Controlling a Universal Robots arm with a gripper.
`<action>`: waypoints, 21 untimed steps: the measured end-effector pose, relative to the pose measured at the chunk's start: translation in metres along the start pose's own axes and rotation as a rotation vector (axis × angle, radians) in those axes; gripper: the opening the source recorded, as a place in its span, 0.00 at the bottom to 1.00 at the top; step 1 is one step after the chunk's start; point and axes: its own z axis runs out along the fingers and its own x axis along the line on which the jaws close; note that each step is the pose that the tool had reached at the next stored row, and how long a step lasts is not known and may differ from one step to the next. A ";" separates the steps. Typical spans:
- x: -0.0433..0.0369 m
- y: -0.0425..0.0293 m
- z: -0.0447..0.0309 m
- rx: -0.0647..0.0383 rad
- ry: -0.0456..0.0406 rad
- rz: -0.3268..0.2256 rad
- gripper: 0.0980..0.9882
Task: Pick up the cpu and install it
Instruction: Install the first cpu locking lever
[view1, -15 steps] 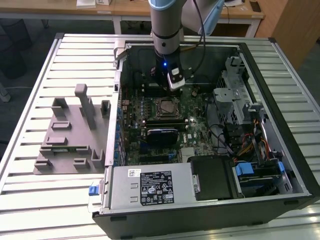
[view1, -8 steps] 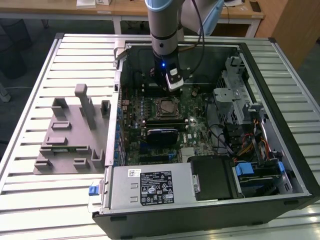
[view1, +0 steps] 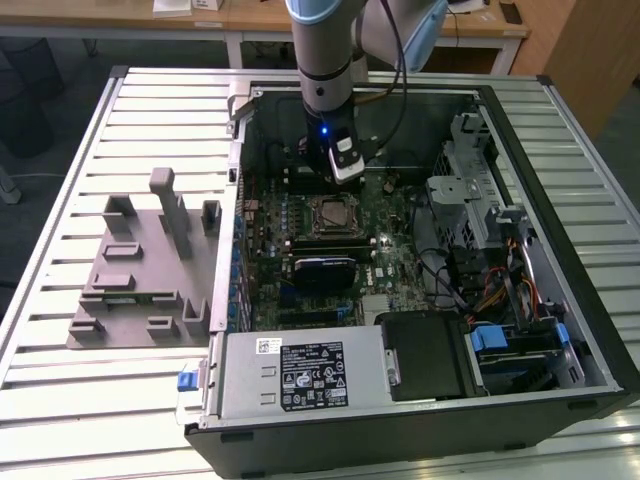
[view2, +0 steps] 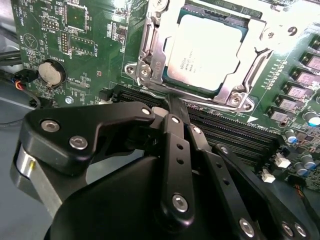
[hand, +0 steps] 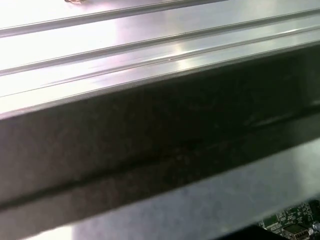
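The cpu (view2: 207, 50) lies flat, silver top up, seated in the socket frame (view2: 150, 55) on the green motherboard (view2: 75, 35); being square, it has no clear long axis. Its printing is too small to read. The gripper (view2: 172, 107) hovers just beside it, fingers pressed together, holding nothing.

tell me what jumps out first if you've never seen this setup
The open computer case lying on the slatted table, with the arm reaching down into it. In the second wrist view the silver cpu sits in its socket frame, just past the black end effector. A grey slotted tray lies at the exterior view's left.
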 end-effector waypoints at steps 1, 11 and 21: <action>0.0002 0.0000 0.0002 0.001 -0.0012 0.000 0.01; 0.0007 0.0001 0.0016 0.008 -0.0094 0.003 0.01; -0.0038 0.0012 0.0034 0.006 -0.0085 0.003 0.01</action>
